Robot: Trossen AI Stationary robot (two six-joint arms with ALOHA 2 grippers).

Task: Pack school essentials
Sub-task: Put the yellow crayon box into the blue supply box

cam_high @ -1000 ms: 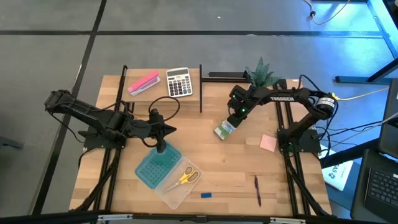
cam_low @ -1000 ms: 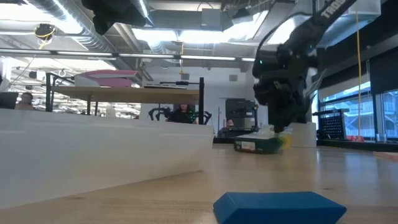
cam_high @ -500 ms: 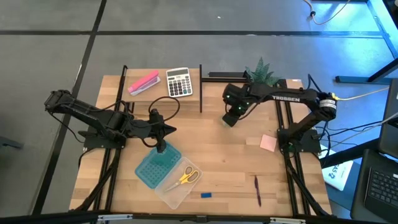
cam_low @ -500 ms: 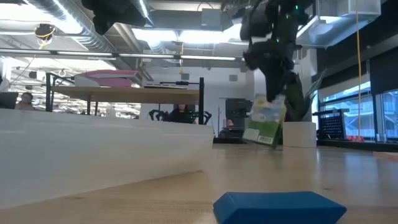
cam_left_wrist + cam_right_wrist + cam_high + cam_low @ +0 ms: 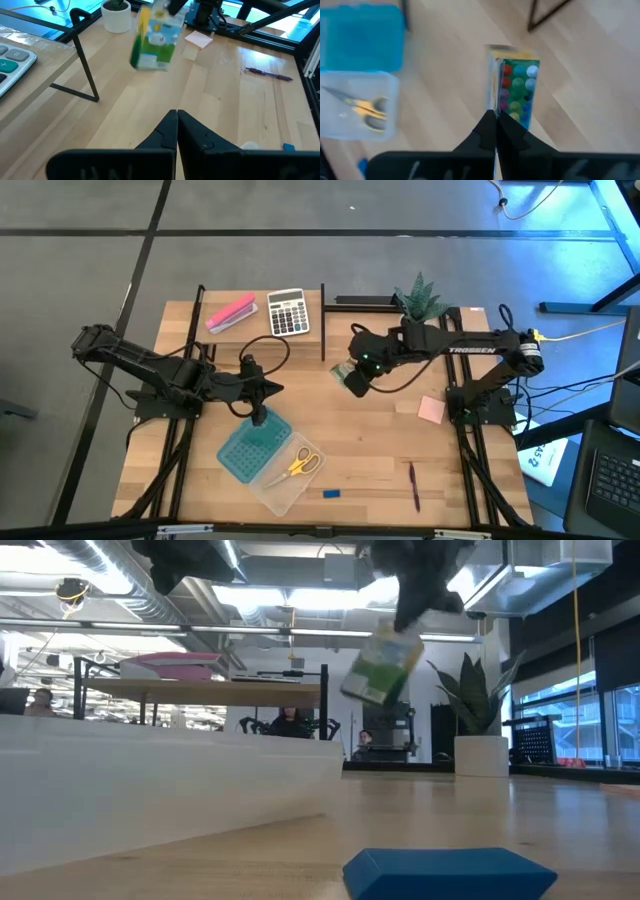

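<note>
Right pincer (image 5: 356, 376), clamping the crayon box (image 5: 381, 664) aloft at frame centre, is needing a carry to the left pincer; left pincer (image 5: 176, 131) closed, empty.

I work in an open robotics lab or office: exposed silver ceiling ducts (image 5: 110, 595) and strip lights run above my pale wooden table (image 5: 380, 450), with a seated person (image 5: 290, 722) and large windows (image 5: 560, 720) beyond it.

Views: overhead, angled down; tabletop-level, facing the room; two wrist close-ups. All share the crayon box (image 5: 352, 376).
</note>
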